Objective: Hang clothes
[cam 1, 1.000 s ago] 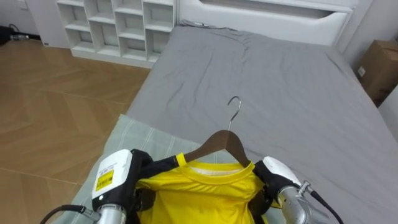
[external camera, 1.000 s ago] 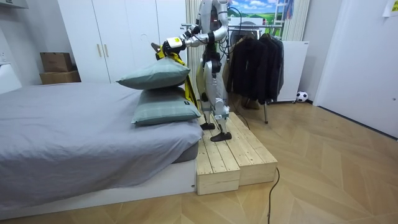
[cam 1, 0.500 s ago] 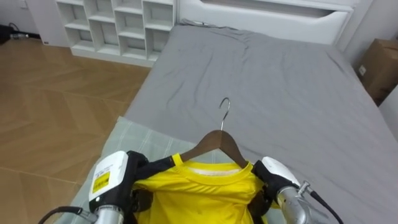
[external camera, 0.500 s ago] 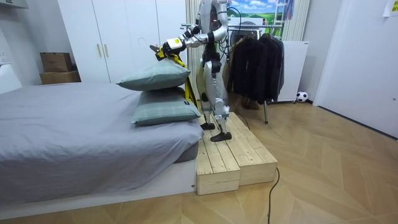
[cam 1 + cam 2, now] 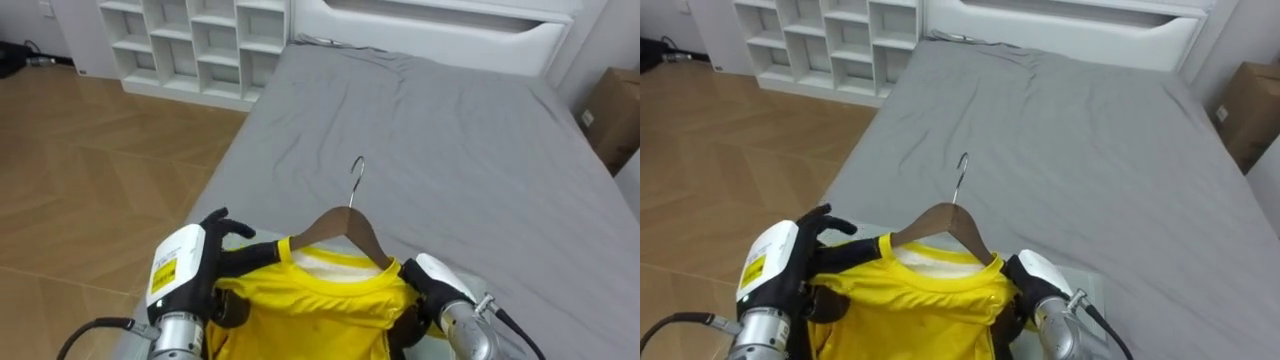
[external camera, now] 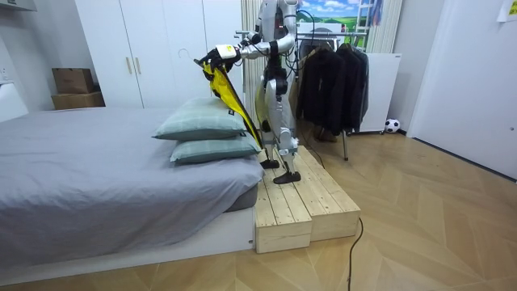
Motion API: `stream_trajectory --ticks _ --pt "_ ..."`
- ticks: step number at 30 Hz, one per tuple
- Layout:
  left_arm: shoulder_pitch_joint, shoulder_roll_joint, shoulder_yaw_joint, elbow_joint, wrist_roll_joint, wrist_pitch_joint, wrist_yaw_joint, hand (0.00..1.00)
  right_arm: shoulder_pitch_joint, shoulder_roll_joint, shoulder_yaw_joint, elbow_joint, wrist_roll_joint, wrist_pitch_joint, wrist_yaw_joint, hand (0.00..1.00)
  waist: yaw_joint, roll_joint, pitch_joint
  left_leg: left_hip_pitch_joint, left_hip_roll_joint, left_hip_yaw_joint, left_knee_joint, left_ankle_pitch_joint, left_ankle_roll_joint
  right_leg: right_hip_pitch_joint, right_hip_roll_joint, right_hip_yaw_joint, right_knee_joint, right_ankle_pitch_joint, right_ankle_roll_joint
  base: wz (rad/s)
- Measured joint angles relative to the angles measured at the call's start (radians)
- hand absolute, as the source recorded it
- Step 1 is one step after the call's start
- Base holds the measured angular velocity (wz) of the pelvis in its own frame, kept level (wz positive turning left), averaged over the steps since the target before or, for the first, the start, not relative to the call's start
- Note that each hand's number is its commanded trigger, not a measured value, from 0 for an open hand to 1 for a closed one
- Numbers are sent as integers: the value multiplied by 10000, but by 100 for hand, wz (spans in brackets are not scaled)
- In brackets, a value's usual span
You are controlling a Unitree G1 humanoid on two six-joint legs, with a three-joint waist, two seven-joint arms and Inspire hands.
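Fingers (image 5: pixel 228 226) of our left hand (image 5: pixel 183 278) are half closed: some curl into the shoulder of the yellow shirt (image 5: pixel 310 312), while one or two stick out loose toward 12 o'clock. We hold the shirt on its wooden hanger (image 5: pixel 338 228) up in front of our chest, with the hook standing free at 12 o'clock of the collar. Our right hand (image 5: pixel 436 283) sits at 4 o'clock of the hanger, against the other shoulder. Its hold is hidden under the cloth, so we cannot tell how it grips.

In the room view the shirt hangs just above the two pillows (image 6: pixel 202 129) stacked at the near end of the bed (image 5: pixel 450 140), which stretches away at our 12 o'clock. We stand on a wooden platform (image 6: pixel 295 198) beside it. The clothes rack (image 6: pixel 331 77) with its dark coats is at our 6 o'clock (so a turn comes first, we judge).

To do this step well, we should keep both shoulders level so the shirt cannot slide off the hanger. We should also tighten the loose left fingers before turning, and keep the hook upright and unobstructed for the rail.
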Motion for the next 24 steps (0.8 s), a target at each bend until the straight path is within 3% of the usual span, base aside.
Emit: stream_trajectory --ticks 7,24 --pt "0 -266 -28 2 0 -44 -19 0 0 5 3 -1 -472 84 248 100 9 24 -15 6 2 49 12 1 1 -1 -1 13 12 0 0 0" --pt "0 -267 -29 155 0 -44 -233 0 0 8 -1 -73 -1282 84 327 100 -42 66 -47 3 6 53 23 1 2 -1 -8 12 25 0 0 0"
